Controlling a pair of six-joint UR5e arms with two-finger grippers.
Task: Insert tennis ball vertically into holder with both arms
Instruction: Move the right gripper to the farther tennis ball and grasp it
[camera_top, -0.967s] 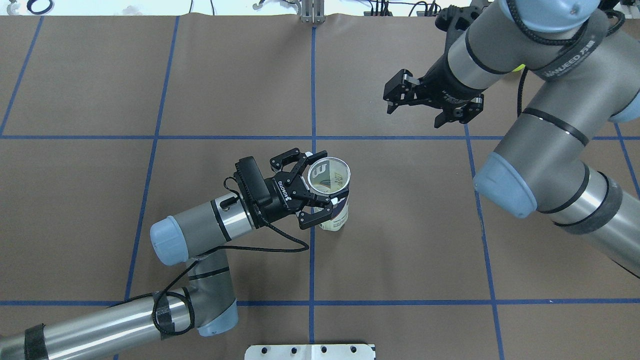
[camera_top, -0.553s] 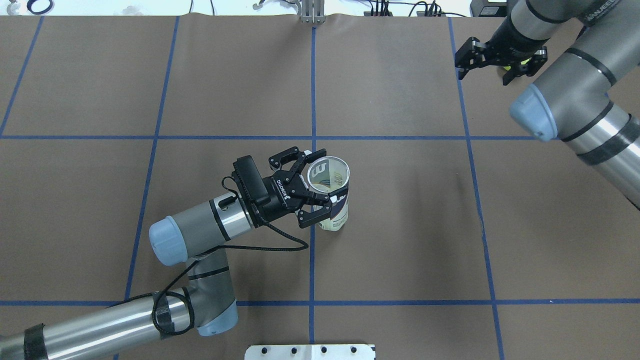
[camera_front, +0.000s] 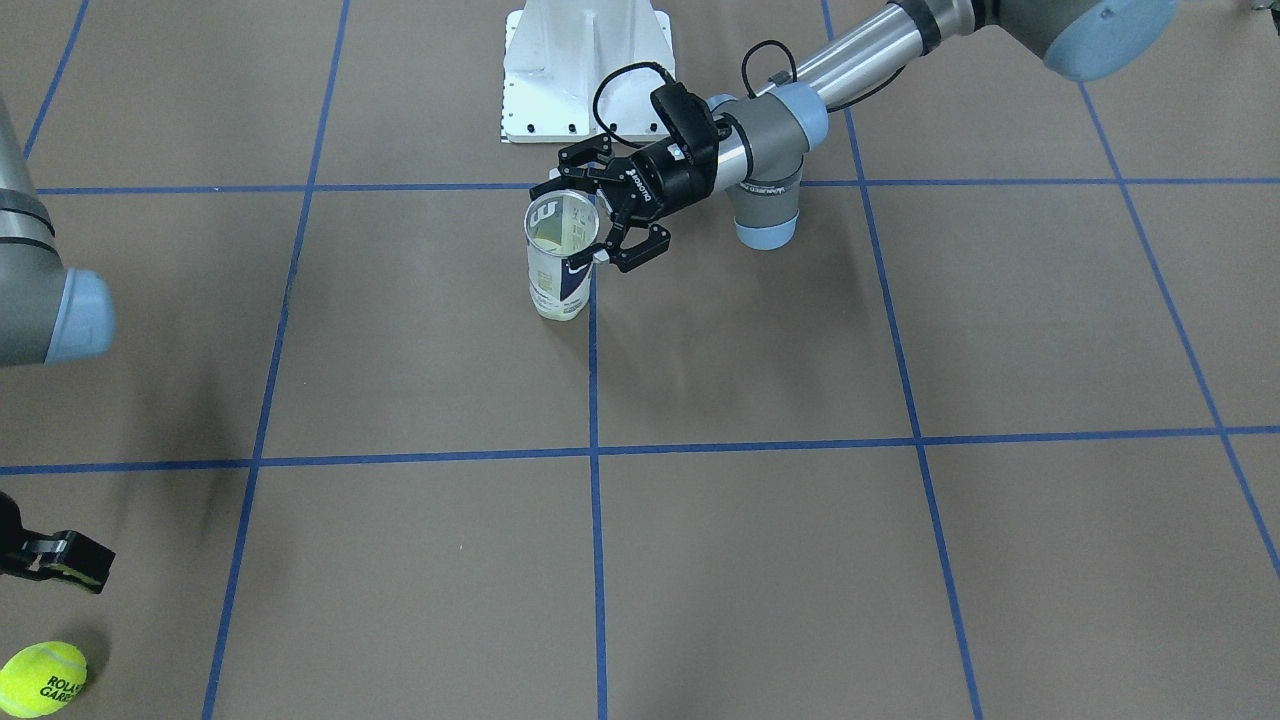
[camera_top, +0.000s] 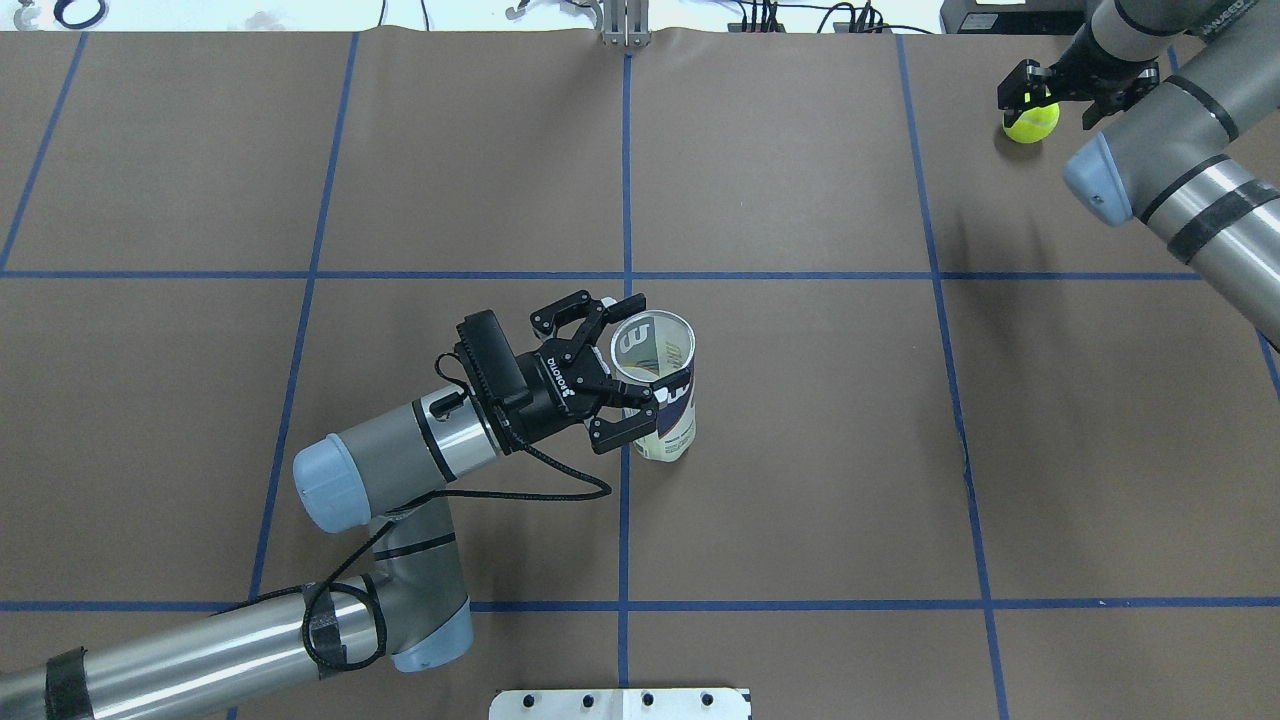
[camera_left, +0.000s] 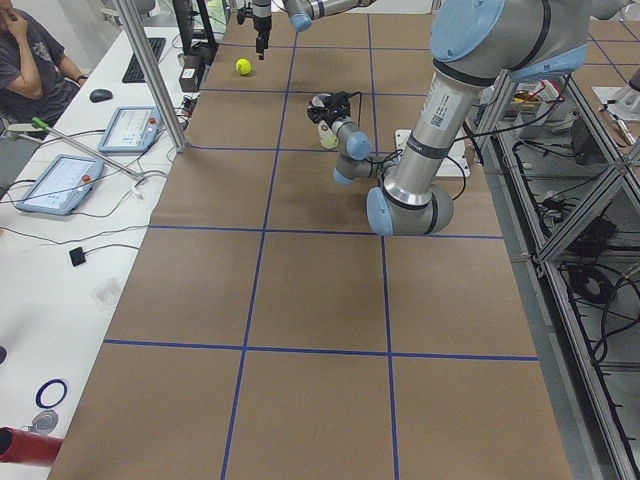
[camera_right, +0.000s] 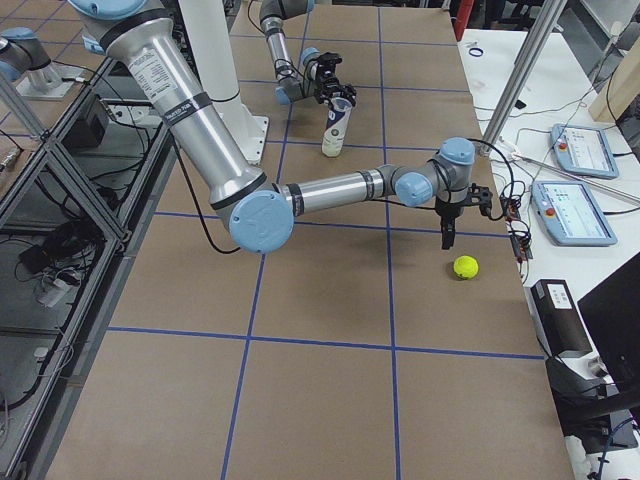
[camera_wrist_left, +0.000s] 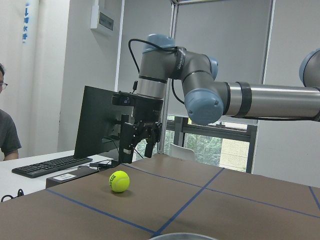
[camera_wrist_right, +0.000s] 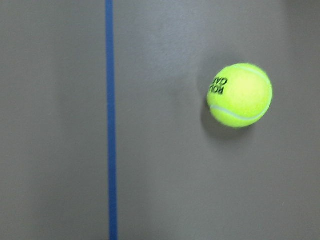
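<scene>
The right gripper (camera_top: 1062, 92) has swung from mid-table to the far right corner, now poised open-fingered above the tennis ball (camera_top: 1031, 123) lying on the table (camera_top: 800, 450). The left gripper (camera_top: 612, 375) clasps the upright can (camera_top: 660, 395) near the table's centre.

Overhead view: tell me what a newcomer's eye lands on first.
The clear can stands upright mid-table, its mouth open, with the left gripper shut around its upper part. Far off at the table's right far corner, a yellow ball lies on the brown mat, and the right gripper hangs over it, not holding it.
</scene>
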